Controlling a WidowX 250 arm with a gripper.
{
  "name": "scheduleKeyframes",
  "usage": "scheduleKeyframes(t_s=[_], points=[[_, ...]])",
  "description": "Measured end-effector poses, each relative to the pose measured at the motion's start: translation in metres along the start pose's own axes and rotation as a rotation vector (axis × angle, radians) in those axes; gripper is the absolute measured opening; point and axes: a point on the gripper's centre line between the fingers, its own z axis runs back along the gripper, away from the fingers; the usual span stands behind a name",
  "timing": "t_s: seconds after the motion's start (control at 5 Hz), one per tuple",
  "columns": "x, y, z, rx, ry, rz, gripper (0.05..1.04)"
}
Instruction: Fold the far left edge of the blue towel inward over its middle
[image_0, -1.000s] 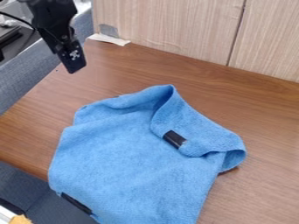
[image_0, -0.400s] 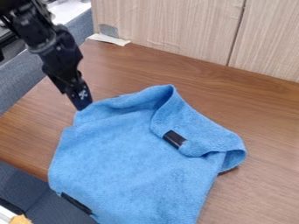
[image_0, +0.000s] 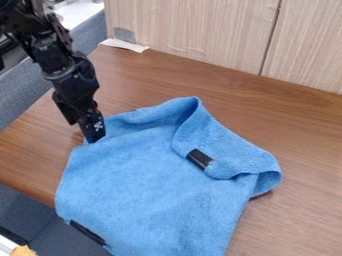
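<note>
My black gripper (image_0: 92, 136) hangs from the upper left, its tip at the upper left corner of a blue cloth (image_0: 147, 180). Whether it has hold of any fabric, I cannot tell. The cloth lies rumpled over the middle and lower part of the table, with its right side folded over into a loose roll. A black tag (image_0: 199, 158) sits on that fold, and a second dark strip (image_0: 87, 232) shows along the lower left edge.
The wooden table (image_0: 300, 130) ends at a pale wood-grain panel (image_0: 194, 30) behind. A white paper scrap (image_0: 124, 45) lies at the back left corner. Grey fabric (image_0: 23, 95) borders the table's left side, and an orange-yellow item (image_0: 23, 251) shows at the bottom left.
My gripper has come down from the upper left to the cloth's upper left corner. That corner looks slightly changed around the tip; the rest of the cloth has kept its shape.
</note>
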Motion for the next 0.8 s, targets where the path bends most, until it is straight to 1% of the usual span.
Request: scheduleKeyframes(t_s=[0.2,0.4,0.6,0.8], points=[[0.0020,-0.0025,-0.0083,0.011,0.024,-0.007,0.961],[0.0007,-0.0005,-0.0093,0.041,0.015,0.008,0.685],[-0.0002,0.0017,-0.0092,0.055,0.020,0.016,0.386],[0.0012,0.0063,-0.0078,0.076,0.015,0.037,0.169]])
